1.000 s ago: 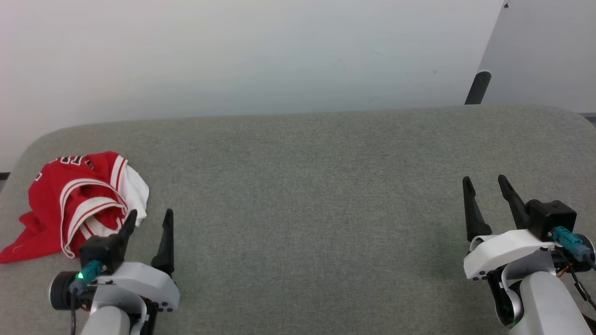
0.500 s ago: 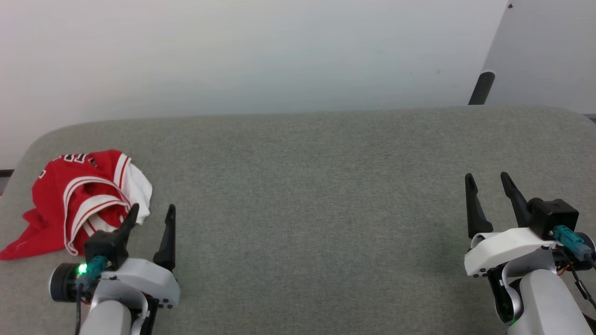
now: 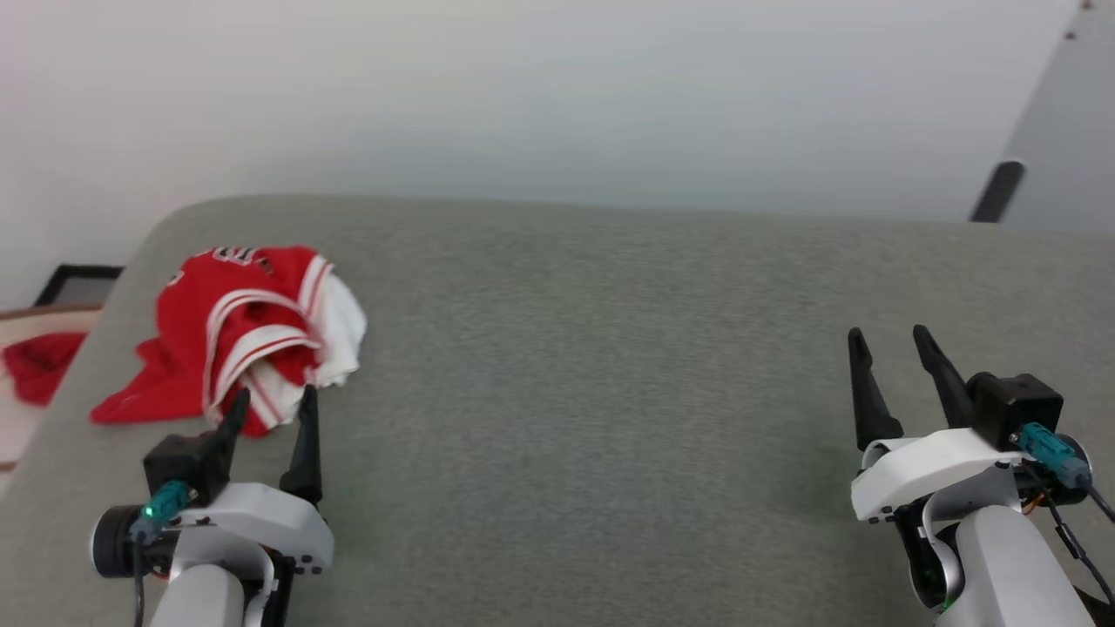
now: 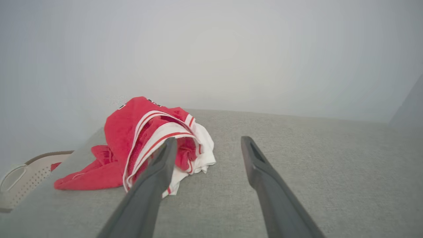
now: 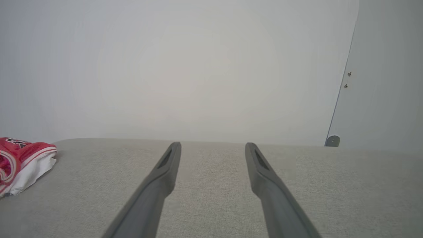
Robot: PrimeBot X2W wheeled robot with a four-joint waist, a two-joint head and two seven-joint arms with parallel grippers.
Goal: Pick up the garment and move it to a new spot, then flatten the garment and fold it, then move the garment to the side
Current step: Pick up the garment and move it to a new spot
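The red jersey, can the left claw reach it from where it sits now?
Probably yes. The left claw is open and points at the near edge of the jersey, with nothing lying between them on the grey surface.

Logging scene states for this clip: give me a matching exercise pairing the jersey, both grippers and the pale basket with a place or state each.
Things:
1. garment
2. left gripper
3. right gripper
4. basket

Places or states:
A. open, over the bare grey surface, far from the garment
B. crumpled near the surface's far left corner
C. open, fingertips raised and short of the garment's near edge
D. pale, perforated, beyond the surface's left edge

Pairs: 1-B, 2-C, 3-A, 4-D.
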